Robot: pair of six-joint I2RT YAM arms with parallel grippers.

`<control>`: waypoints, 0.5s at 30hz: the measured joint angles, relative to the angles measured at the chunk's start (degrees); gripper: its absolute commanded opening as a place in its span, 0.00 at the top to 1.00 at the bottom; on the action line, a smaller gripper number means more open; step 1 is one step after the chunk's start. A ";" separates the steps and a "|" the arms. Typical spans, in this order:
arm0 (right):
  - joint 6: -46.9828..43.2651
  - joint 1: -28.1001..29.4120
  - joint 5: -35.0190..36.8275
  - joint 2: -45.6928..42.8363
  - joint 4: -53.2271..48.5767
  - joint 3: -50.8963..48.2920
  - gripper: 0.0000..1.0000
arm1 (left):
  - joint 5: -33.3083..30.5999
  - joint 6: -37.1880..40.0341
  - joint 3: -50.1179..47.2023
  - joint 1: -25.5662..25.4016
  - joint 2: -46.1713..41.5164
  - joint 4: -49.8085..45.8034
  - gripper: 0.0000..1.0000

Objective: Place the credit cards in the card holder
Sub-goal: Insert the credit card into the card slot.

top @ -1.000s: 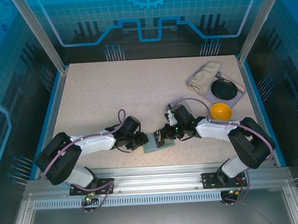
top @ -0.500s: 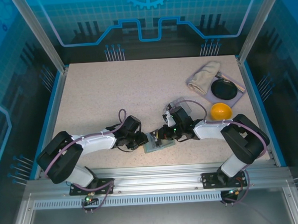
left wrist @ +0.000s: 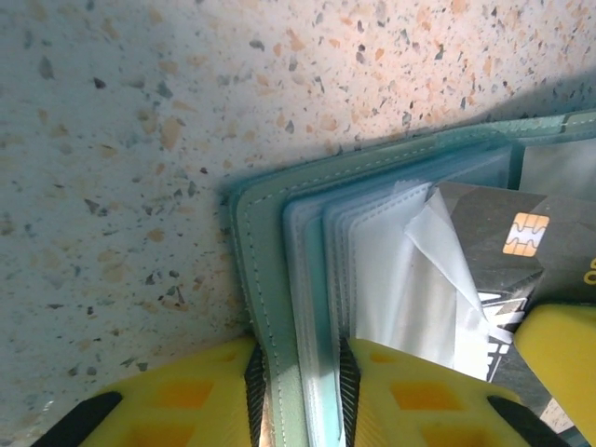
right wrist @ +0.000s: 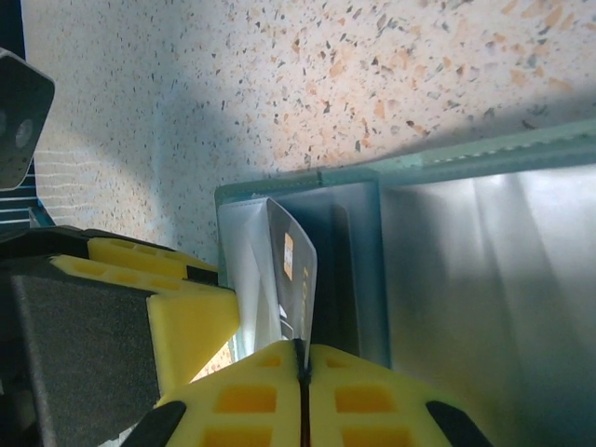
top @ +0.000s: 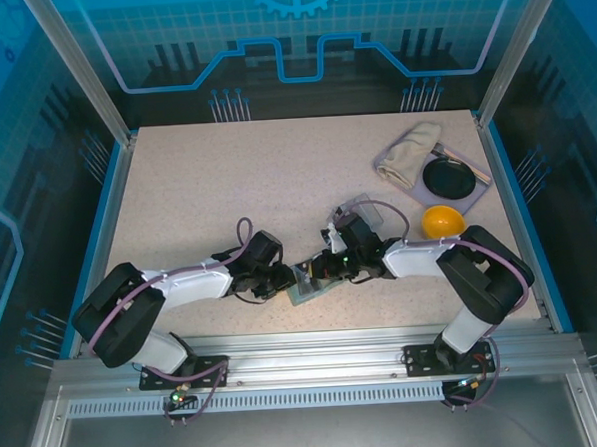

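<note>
Card holder open on speckled beige tabletop, blue-panelled enclosure.

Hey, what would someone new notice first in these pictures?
An open teal wallet lies near the front edge of the table, worked from both sides. The right gripper pinches a dark chip card at a clear sleeve, while the left gripper closes around the wallet's edge. An orange bowl glows at right.

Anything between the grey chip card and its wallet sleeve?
Probably: a curled clear plastic sleeve flap lies across the leading corner of the dark grey chip card, pinched in the right tool, inside the teal-green folding wallet.
</note>
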 measured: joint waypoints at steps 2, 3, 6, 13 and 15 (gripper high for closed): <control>-1.14 -0.35 -0.48 -0.42 -1.11 0.15 0.92 | -0.02 0.00 0.00 0.00 0.00 0.04 0.74; -1.75 -0.70 -0.76 -0.52 -1.70 0.15 0.92 | -0.07 0.00 0.00 0.00 0.00 0.04 0.74; -2.93 -1.31 -1.57 -0.57 -2.80 0.15 0.93 | -0.28 0.00 0.00 0.00 0.00 0.07 0.76; -4.74 -2.58 -4.28 -0.55 -4.02 0.39 0.93 | -0.39 0.00 0.00 0.00 0.04 0.31 0.77; -5.18 -2.82 -5.46 0.07 -4.28 0.87 0.93 | -0.39 0.00 0.00 0.00 0.04 0.37 0.78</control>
